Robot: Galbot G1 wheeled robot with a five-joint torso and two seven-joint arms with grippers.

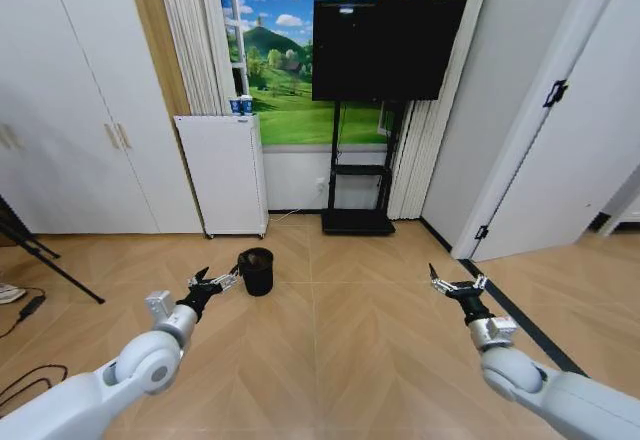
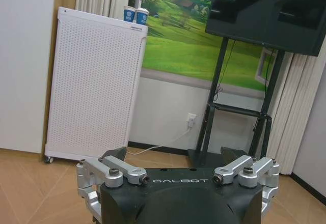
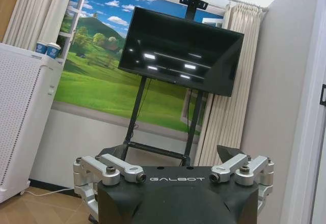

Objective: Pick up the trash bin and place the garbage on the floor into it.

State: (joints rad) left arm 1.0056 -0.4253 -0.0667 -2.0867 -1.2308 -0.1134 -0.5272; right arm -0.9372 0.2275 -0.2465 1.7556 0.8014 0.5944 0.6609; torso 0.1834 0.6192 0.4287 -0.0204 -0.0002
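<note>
We're looking at a staged living room — herringbone wood floor (image 1: 340, 340), white wardrobe doors (image 1: 70, 110), curtains (image 1: 195, 30) framing a painted landscape backdrop (image 1: 285, 70). A big dark television (image 1: 385, 48) stands on a wheeled stand, a white perforated appliance (image 1: 222, 173) beside it — homelike, yet mocked up.

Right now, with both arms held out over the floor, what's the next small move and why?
Probably ease the left gripper forward to the trash bin's rim. The bin stands upright on the floor just beyond its open fingers, not yet held, while the right gripper hangs open farther off, away from the bin.
</note>
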